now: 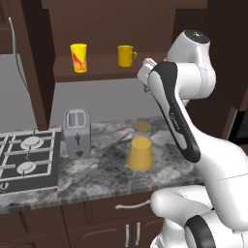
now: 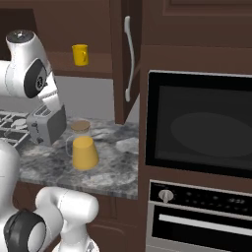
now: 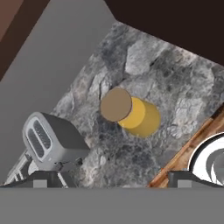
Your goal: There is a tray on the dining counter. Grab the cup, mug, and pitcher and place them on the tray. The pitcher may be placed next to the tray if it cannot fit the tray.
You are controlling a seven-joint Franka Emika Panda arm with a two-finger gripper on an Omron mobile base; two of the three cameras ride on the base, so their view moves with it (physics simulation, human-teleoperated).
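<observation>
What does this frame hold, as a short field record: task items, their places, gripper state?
pitcher: upright on the stone counter, right of the toaster
cup: on the wooden shelf, left of the mug
mug: on the same shelf, handle to the right
stove: left of the toaster
gripper: above the counter, jaws apart, holding nothing
oven: right of the counter

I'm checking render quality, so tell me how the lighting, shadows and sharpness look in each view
Left base view: flat even light, the pitcher slightly soft-edged with only a faint shadow. Right base view: dim cabinets, a dull oval sheen on the microwave door. Hand view: sharpest, with crisp stone counter veining beside the toaster.
</observation>
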